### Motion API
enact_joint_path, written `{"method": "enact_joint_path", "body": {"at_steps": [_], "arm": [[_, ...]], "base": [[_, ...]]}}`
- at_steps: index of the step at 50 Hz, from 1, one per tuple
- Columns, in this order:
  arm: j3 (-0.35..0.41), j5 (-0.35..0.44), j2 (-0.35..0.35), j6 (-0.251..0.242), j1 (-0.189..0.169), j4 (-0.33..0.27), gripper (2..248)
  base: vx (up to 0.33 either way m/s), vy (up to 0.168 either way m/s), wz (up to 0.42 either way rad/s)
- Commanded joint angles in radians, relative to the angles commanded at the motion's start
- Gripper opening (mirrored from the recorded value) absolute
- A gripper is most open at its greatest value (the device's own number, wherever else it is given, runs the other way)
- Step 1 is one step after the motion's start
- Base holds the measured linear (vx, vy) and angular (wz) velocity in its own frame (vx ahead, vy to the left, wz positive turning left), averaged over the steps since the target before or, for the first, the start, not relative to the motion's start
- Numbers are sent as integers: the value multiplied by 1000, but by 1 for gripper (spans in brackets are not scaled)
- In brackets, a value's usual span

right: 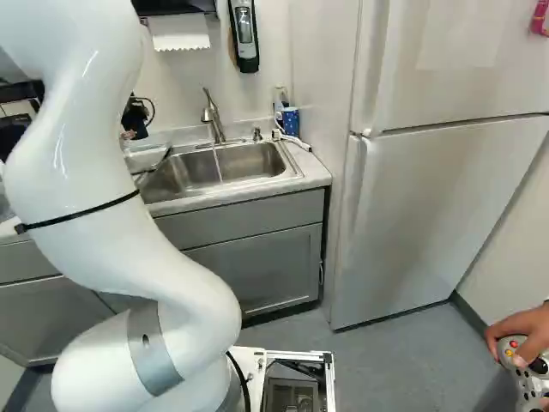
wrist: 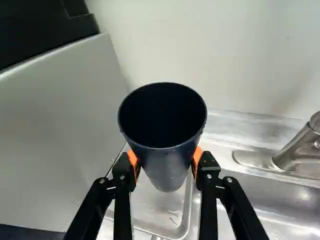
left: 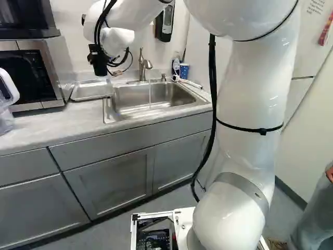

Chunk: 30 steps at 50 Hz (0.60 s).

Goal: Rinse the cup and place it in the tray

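microwave (wrist: 65, 130) beside the gripper (left: 98, 62), faucet (wrist: 297, 147) on its other side, wall (wrist: 220, 55) beyond, open air between cup (wrist: 167, 162) and tray (wrist: 186, 212)

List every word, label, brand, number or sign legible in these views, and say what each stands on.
Nothing reads clearly enough to quote.
Paper sheet on the refrigerator: print, too small to read.
Wall dispenser: small marks, too small to read.
Microwave: no legible text on its front.
Cup in the claw: no lettering on the side shown.
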Motion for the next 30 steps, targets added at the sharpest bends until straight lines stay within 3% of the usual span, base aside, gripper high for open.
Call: {"method": "enact_joint_path", "body": {"at_steps": [21, 30], "arm": [[-64, 43, -93, 0, 40, 16, 121], [-70, 43, -114, 0, 42, 16, 121]], "base": [[0, 0, 0], [0, 0, 0]]}}
